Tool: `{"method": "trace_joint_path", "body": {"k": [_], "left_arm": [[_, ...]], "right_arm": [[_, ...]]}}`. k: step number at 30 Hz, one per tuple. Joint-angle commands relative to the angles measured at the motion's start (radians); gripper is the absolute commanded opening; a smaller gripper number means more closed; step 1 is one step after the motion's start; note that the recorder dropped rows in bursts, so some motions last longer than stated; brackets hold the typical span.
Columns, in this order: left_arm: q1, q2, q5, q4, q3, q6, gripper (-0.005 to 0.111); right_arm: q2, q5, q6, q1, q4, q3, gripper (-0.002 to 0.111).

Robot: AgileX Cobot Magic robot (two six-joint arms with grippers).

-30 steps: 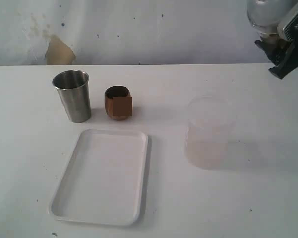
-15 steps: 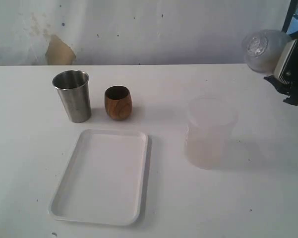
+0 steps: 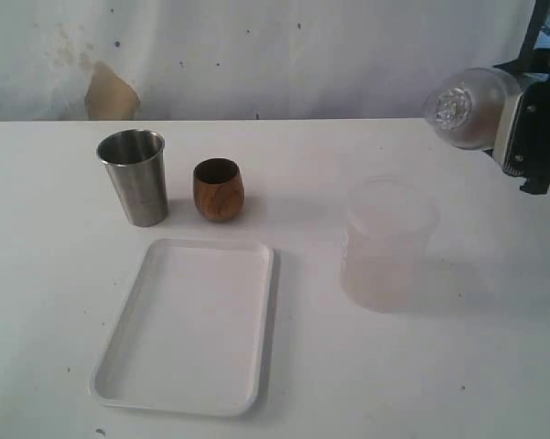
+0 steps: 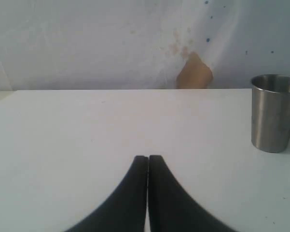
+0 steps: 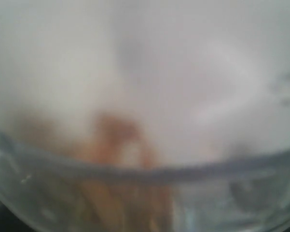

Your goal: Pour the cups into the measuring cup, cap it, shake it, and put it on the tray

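The right gripper (image 3: 511,123) holds the clear cup aloft at the far right. Its jaws are closed on the cup's wide end and the patterned base points left. The right wrist view shows only the blurred cup filling the frame. The left gripper (image 4: 147,162) is empty, its jaws pressed together, well above the worktop (image 3: 439,384) with the tumbler (image 3: 134,178) in sight. The measuring cup (image 3: 387,247) stands upright and uncapped right of centre, left of the raised cup and nearer. The tumbler and wood cup (image 3: 219,190) stand upright side by side at the far left, with the tray (image 3: 188,329) just near of them. What the cups contain cannot be read. Judging by this layout, pouring is not yet done, so the step in hand is probably pouring the held cup. Carry the held cup to the open measuring cup and tip it over its mouth. Once it is empty, choose bare worktop to the right, well apart from the pour path between the cups and the measuring cup. Turn the cup rim-up so the base faces the worktop. Lower it until the base rests flat before opening the jaws, since a smooth cup released on edge is likely to roll.
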Motion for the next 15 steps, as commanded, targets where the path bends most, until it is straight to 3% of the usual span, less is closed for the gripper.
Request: {"method": "trace_joint_path", "body": {"k": [1, 15], "left_arm": [[0.0, -0.004, -0.008, -0.005, 0.004, -0.002, 0.001], [0.0, -0.004, -0.008, -0.005, 0.004, -0.002, 0.001]], "right_arm": [[-0.016, -0.013, -0.043, 0.034, 0.026, -0.018, 0.0], [-0.016, 0.033, -0.196, 0.069, 0.026, -0.018, 0.0]]}}
